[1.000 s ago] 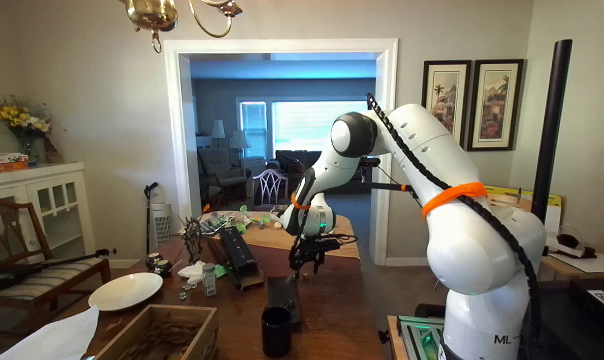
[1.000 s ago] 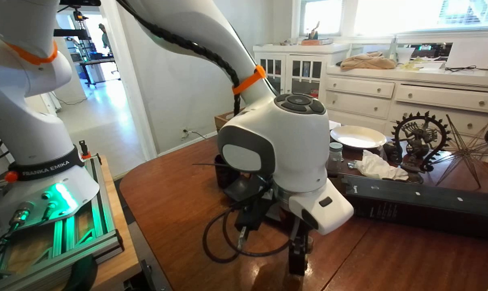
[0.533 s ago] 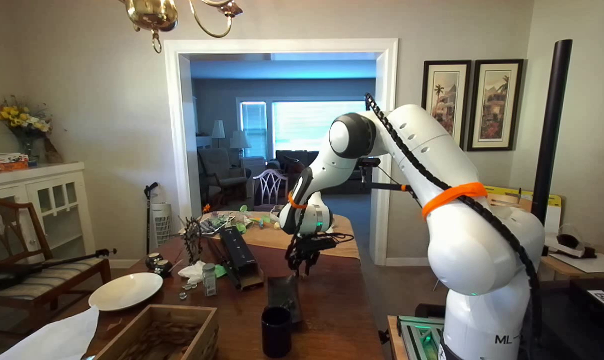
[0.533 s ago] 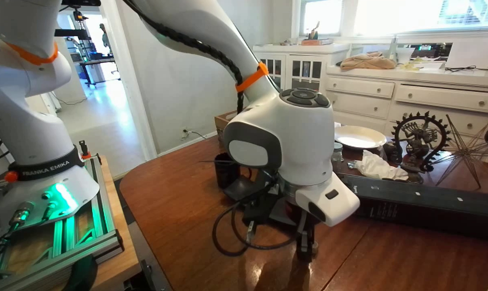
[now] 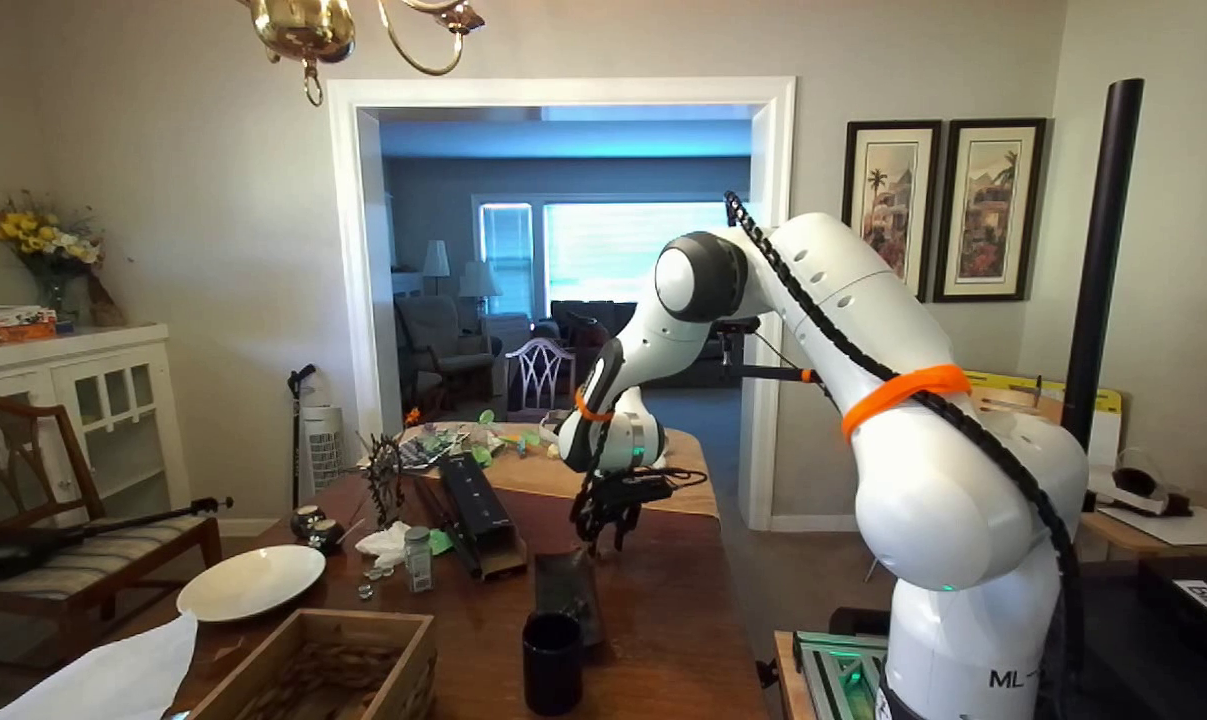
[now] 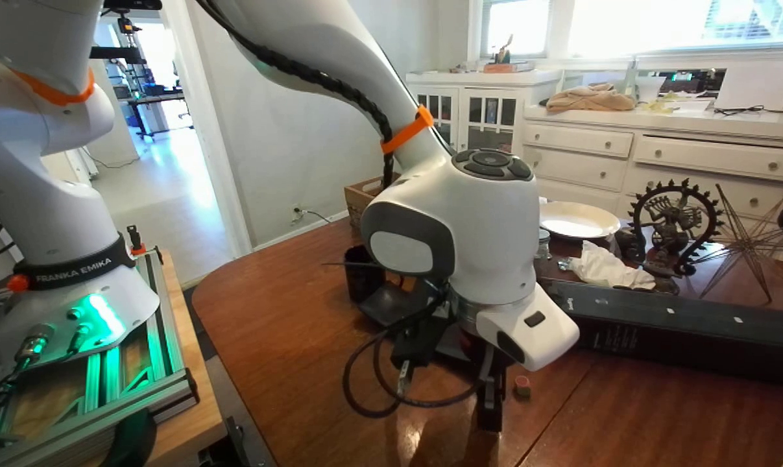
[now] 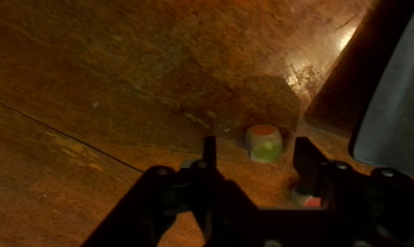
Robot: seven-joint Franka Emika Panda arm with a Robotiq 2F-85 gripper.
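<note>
Gripper [image 7: 256,145] with jaws standing apart, orange-and-green block [image 7: 264,144] between them, gap each side, second block [image 7: 311,201] partly hidden, per wrist view, black mug [image 5: 552,665] observed only in both exterior views.

surface [image 6: 268,311] - wood, glossy, varnished-looking, scratched and flaking in spots in the wrist view. green-faced cube [image 7: 265,147]: smooth, faint highlight on the green; wood or plastic, can't tell. end effector [image 7: 255,141] looks matt. arm shell [image 5: 948,500] smooth, semi-gloss. plate [image 5: 253,583] glossy, ceramic-looking. crumpled tissue [image 6: 612,266] - matt paper. crate [image 5: 418,668] plain matt wood. long black box [image 6: 683,331] smooth, cardboard-looking. statue [image 6: 674,222] rough, metal by the look. chandelier [image 5: 303,25] polished brass-like metal.
</note>
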